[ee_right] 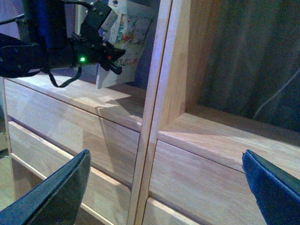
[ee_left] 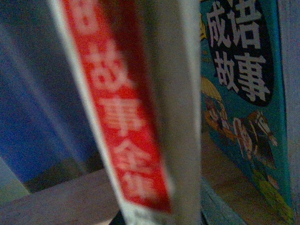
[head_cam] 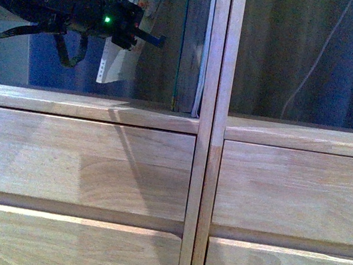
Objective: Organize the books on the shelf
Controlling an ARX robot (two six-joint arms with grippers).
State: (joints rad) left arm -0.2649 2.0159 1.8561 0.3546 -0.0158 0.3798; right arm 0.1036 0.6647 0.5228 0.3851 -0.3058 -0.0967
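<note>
Red spine of the thin paperback point(ee_left: 126, 117) fills the left wrist view, blurred and tilted. It has white edges and white Chinese characters; 故事全 can be read, the rest is cut off or too soft. From the front its cover is white with small dark print and a colour picture, and it looks floppy, hanging clear of the board.

Left gripper point(head_cam: 138, 32) is clamped on this paperback in the upper left compartment of the shelf point(head_cam: 196, 176), with a green light point(head_cam: 107, 19) lit on the arm.

Thicker teal book point(ee_left: 239, 93) stands upright on the same board, against the left centre post. Its cover faces the paperback and shows 成语故事 in pale letters on a dark oval, with cartoon figures below. The front view shows only its teal edge and pale pages. The two books are near each other but apart.

Right gripper point(ee_right: 165, 154) is wide apart and holds nothing. Its dark fingers point(ee_right: 65, 192) sit at the picture's lower corners, on either side of the shelf's centre posts.

Plain light-wood drawer fronts point(head_cam: 77, 164) run in two rows under the compartments. White cable point(head_cam: 312, 60) hangs in the right compartment before a dark backdrop.
</note>
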